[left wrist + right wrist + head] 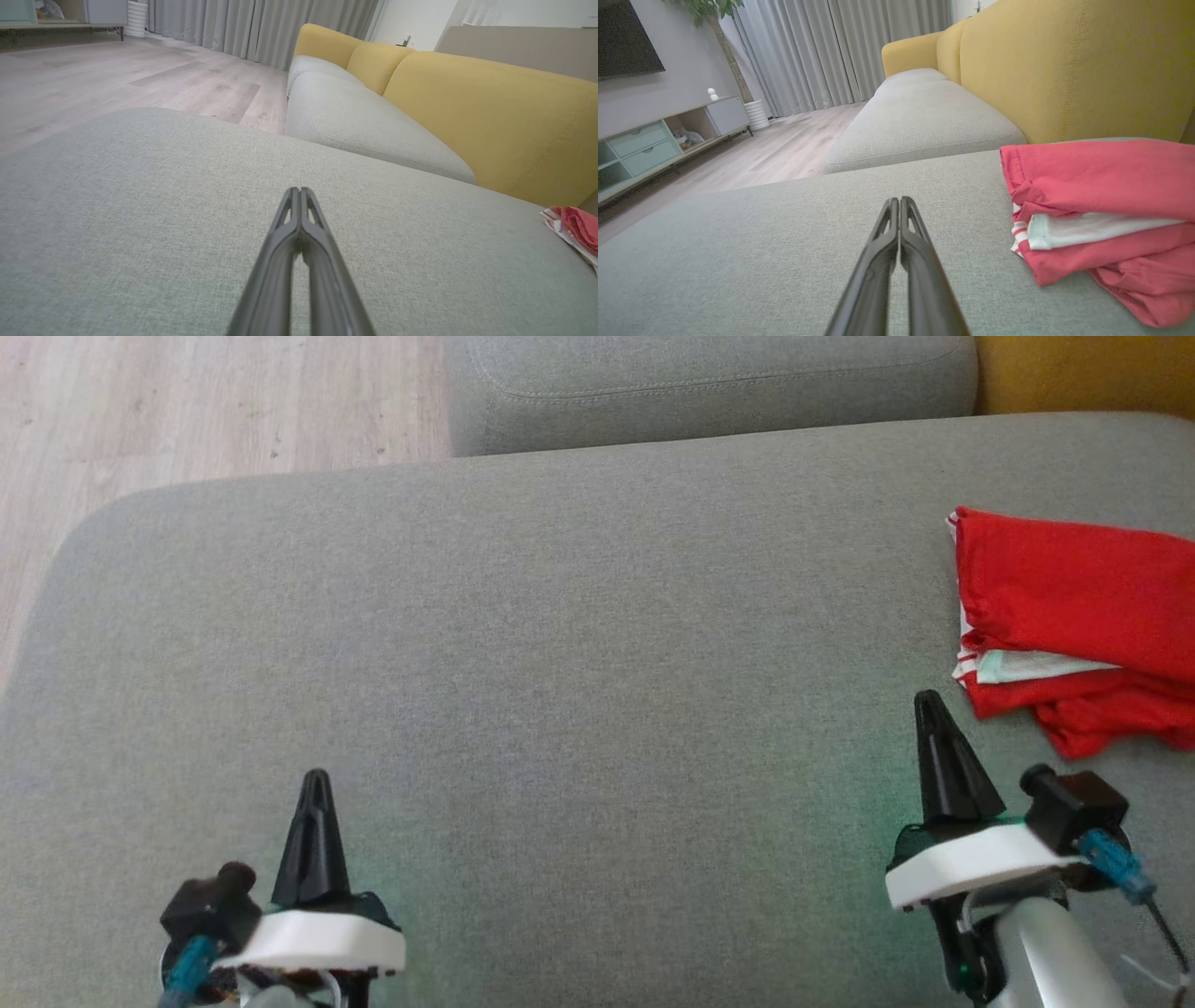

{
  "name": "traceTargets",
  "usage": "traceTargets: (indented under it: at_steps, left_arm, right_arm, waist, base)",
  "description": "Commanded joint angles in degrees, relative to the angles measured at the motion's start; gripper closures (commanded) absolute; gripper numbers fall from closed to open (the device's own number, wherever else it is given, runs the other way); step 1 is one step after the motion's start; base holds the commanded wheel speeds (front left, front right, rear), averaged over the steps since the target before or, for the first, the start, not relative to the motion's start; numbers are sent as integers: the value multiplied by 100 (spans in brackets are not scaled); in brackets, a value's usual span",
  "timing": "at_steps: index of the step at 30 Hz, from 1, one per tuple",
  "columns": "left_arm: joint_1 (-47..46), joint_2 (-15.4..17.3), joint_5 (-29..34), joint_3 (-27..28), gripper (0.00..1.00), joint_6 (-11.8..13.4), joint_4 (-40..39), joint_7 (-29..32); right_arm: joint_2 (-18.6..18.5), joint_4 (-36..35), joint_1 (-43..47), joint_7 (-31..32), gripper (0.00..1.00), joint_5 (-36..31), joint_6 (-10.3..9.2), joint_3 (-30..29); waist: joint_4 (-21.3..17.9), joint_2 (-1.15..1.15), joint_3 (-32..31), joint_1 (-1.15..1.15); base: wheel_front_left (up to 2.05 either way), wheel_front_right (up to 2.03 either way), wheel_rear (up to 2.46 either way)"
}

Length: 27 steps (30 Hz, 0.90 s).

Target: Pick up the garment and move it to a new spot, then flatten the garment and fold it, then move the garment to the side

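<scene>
Red garment (1074, 607) seen folded at far right of grey sofa cushion (560, 663). Left gripper (316, 777) and right gripper (928, 698) pressed together, nothing held. Set-aside step probably done tbh; no further grasp needed.

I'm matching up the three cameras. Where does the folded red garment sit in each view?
Head view: the garment lies at the right edge, about mid-height.
Left wrist view: a small part of it shows at the right edge, below the middle.
Right wrist view: it looks large on the right side, from the middle down.
Shared landmark: the yellow sofa backrest, just beyond the garment in every view.
</scene>
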Motion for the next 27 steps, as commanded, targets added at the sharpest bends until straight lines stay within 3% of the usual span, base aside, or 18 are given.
traceTargets:
  at_steps: [1, 27]
  left_arm:
    - [-218, 3, -162, 74, 100, -29, -204, 31]
    - [-235, 11, -1698, 319, 100, -132, -293, 465]
  right_arm:
    - [-26, -210, -248, 33, 100, 211, 0, -24]
    - [-81, -294, -194, 411, 100, 2041, -1, -164]
  waist:
    - [3, 0, -5, 0]
    - [47, 0, -75, 0]
  base:
    - [0, 0, 0]
    - [0, 0, 0]
